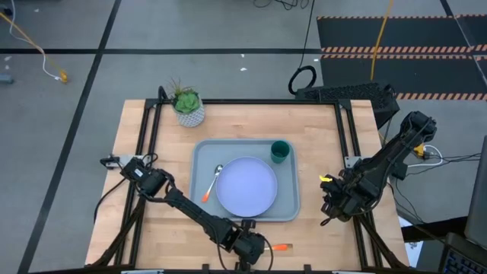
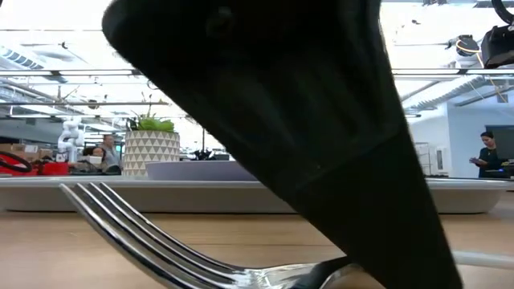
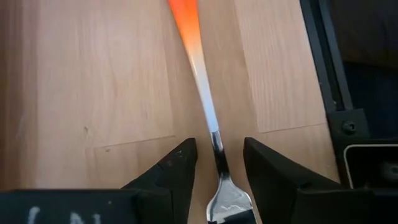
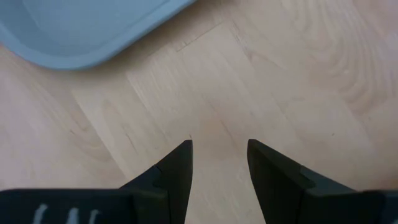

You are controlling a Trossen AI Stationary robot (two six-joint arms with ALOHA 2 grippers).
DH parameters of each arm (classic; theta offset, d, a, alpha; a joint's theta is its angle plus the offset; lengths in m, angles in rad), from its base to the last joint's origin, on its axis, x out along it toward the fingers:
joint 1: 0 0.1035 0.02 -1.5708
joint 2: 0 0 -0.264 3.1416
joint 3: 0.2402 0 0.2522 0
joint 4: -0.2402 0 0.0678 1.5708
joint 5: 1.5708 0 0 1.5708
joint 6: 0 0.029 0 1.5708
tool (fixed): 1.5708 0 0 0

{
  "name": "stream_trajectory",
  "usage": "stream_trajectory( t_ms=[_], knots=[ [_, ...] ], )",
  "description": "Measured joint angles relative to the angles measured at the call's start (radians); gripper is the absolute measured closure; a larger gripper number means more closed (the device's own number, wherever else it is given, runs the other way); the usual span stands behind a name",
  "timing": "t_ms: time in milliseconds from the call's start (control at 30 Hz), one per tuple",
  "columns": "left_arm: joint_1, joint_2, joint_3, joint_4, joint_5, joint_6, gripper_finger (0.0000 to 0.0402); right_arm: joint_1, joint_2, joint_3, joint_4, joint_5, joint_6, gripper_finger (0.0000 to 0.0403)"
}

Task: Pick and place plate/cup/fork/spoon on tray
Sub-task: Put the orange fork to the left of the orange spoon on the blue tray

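- I'm looking down on the tabletop (image 1: 152, 236) with the tray (image 1: 289, 199) sitting in the middle of it, and I'm using the tray as my reference.
- The plate (image 1: 247, 186) is lying flat inside the tray, filling most of its centre.
- The cup (image 1: 280, 151) is standing upright in the tray's far right corner, just beside the plate.
- The spoon (image 1: 212, 181) is lying in the tray along the plate's left side, bowl pointing away from me, orange handle toward the near rim.
- The fork (image 3: 208, 118) is lying on the bare wood outside the tray's near edge, orange handle pointing right, tines pointing left.
- My left gripper (image 3: 217, 163) is hanging right over the fork, its fingers (image 3: 177, 171) standing apart on either side of the metal neck; I'm not seeing them pinching it.
- My right gripper (image 4: 219, 163) is waiting to the right of the tray, over bare wood, fingers parted with nothing between them, the tray's rounded corner just ahead of it.
- A potted plant (image 1: 188, 106) is standing beyond the tray's far left corner.
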Motion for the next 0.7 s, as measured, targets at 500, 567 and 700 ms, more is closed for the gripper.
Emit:
stream_trajectory(
  t_ms=[500,567,700],
  knots=[
    [0.015,-0.024,-0.002,-0.062,0.052,0.031,0.0392,0.000,0.000,0.000,0.003,0.000,0.003,0.0259],
    [0.014,-0.047,-0.002,-0.092,0.046,0.075,0.0392,0.000,0.000,0.000,0.005,0.000,-0.005,0.0259],
    [0.011,-0.106,0.000,-0.098,-0.015,0.169,0.0392,0.000,0.000,0.000,0.010,0.001,-0.016,0.0259]
  ],
)
